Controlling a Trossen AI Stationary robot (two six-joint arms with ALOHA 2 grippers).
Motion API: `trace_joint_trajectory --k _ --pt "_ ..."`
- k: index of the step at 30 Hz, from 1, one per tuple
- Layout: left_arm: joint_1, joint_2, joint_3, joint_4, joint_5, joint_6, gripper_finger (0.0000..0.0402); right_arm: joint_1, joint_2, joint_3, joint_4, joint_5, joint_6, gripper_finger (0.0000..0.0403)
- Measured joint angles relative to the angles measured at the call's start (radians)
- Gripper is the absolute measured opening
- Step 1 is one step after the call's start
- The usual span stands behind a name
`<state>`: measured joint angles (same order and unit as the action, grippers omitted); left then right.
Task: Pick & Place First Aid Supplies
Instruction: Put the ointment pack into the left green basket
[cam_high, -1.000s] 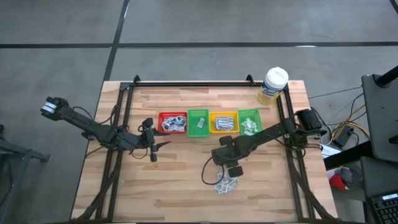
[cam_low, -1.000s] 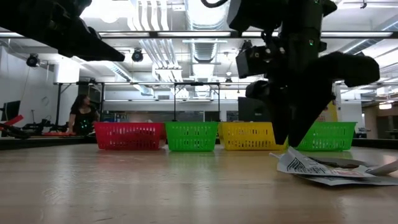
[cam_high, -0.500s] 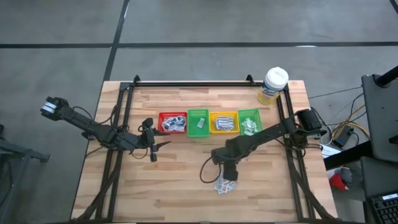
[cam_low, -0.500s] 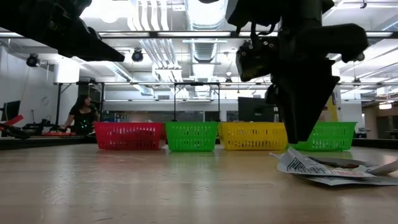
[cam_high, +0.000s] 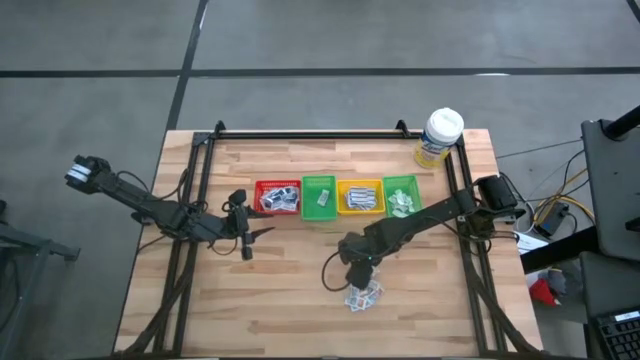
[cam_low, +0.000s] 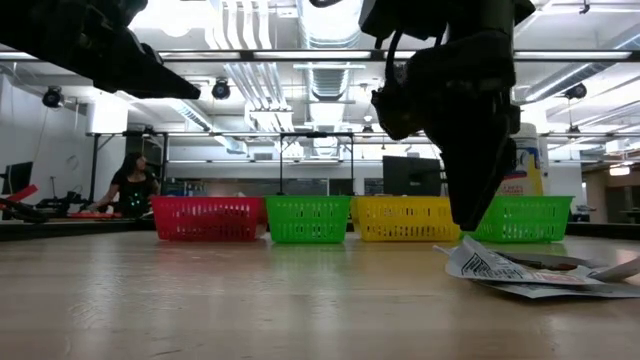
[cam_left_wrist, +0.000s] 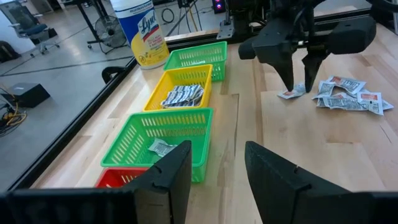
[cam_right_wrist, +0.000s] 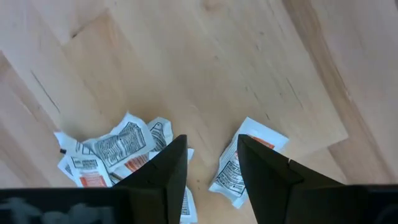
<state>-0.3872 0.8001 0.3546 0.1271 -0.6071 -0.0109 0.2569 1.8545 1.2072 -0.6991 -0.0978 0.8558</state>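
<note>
Packets (cam_high: 363, 295) of first aid supplies lay in a loose heap on the bare wood of the worktop (cam_high: 290, 310), toward its near edge and a little right of centre, well apart from the row of bins. They were small, flat and white with dark print and orange-red marks, several overlapping; one packet (cam_right_wrist: 241, 163) sat slightly separate from the rest. The right tool (cam_high: 356, 272) hung directly over the heap's far-left edge, pointing down, its two dark fingers (cam_right_wrist: 264, 168) spread with a gap between them and holding nothing; in the right wrist view the separate packet showed just beside one fingertip and the main heap beside the other. In the low view the tips stood just above the papers, not clearly touching them.

Bins stood in a line across the middle of the worktop: a red bin (cam_high: 277, 196) at the left with packets inside, a green bin (cam_high: 319, 197), a yellow bin (cam_high: 360, 195) with strip-shaped packets, and another green bin (cam_high: 401, 195) at the right. A white-capped bottle (cam_high: 439, 136) with a yellow label stood at the far right corner.

The left tool (cam_high: 252, 235) waited left of the red bin, above the wood, fingers apart and empty. A person (cam_low: 131, 182) stood in the room beyond.
</note>
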Motion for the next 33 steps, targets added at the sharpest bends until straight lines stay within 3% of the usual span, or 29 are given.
trace_joint_trajectory --k 24,33 --pt "0.0 0.003 0.0 0.006 0.0 0.0 0.0151 -0.013 0.04 -0.049 0.004 0.022 0.096 0.0144" --pt "0.0 0.005 0.0 0.008 0.0 0.0 0.0151 -0.016 0.095 -0.046 -0.005 0.026 0.09 0.0125"
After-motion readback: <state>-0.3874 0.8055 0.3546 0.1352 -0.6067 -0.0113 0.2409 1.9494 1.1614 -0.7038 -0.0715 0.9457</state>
